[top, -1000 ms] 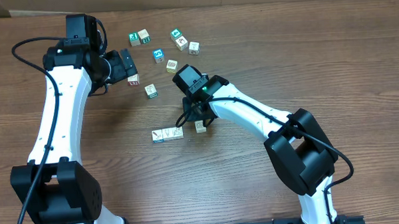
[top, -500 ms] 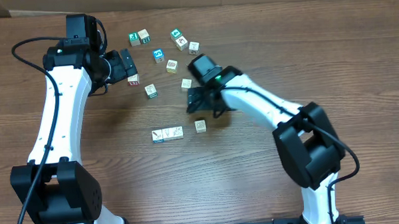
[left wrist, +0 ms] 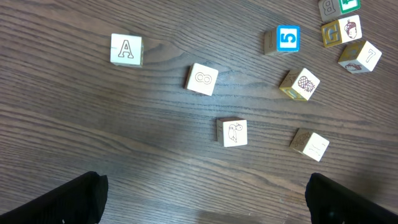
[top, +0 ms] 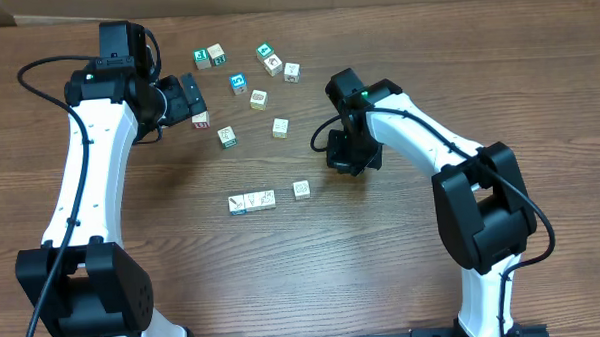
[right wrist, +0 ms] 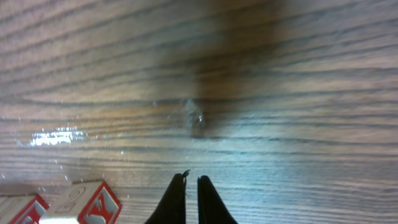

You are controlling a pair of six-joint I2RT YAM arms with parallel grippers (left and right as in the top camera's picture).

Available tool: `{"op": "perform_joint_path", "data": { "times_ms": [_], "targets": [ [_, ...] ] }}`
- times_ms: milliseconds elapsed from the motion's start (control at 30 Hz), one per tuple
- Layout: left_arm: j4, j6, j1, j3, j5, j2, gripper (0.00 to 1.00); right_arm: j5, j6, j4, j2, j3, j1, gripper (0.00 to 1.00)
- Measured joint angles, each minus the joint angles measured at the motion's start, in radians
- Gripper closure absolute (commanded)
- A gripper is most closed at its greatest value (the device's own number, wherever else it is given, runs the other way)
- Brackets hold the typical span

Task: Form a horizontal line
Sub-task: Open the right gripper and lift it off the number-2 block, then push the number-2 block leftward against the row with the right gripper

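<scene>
The horizontal line (top: 251, 202) is a short row of pale cubes touching side by side, left of the table's centre. A single pale cube (top: 301, 189) lies a small gap to the right of it and slightly higher. My right gripper (top: 348, 159) is to the right of that cube, shut and empty; in the right wrist view its fingers (right wrist: 191, 182) meet over bare wood, with a red-edged cube (right wrist: 84, 202) at the lower left. My left gripper (top: 190, 100) is open and empty at the far left, its fingers wide apart in the left wrist view (left wrist: 202, 199).
Several loose cubes lie scattered at the back, among them a blue one (top: 238, 83), a green one (top: 203, 58) and a pale one (top: 281, 127). The left wrist view shows an "A" cube (left wrist: 126, 49), a pineapple cube (left wrist: 232, 132) and a blue "5" cube (left wrist: 288, 38).
My right gripper has left the single cube beside the row and swung right, away from it. The pale cube it covered at the back now shows. The left arm has not moved.
</scene>
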Motion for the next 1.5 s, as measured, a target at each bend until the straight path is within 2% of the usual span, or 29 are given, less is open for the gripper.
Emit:
{"op": "perform_joint_path", "data": {
  "times_ms": [200, 633, 1267, 1500],
  "targets": [
    [0.000, 0.000, 0.000, 0.000, 0.000, 0.000, 0.01, -0.007, 0.000, 0.023, 0.000, -0.027, 0.055, 0.96],
    [0.000, 0.000, 0.000, 0.000, 0.000, 0.000, 0.00, -0.008, 0.000, 0.185, 0.000, -0.090, 0.160, 0.96],
    [0.000, 0.000, 0.000, 0.000, 0.000, 0.000, 0.01, -0.011, 0.001, 0.204, 0.000, -0.090, 0.181, 0.96],
    [0.000, 0.000, 0.000, 0.000, 0.000, 0.000, 0.01, -0.011, 0.053, 0.206, 0.000, -0.090, 0.193, 0.96]
  ]
}}
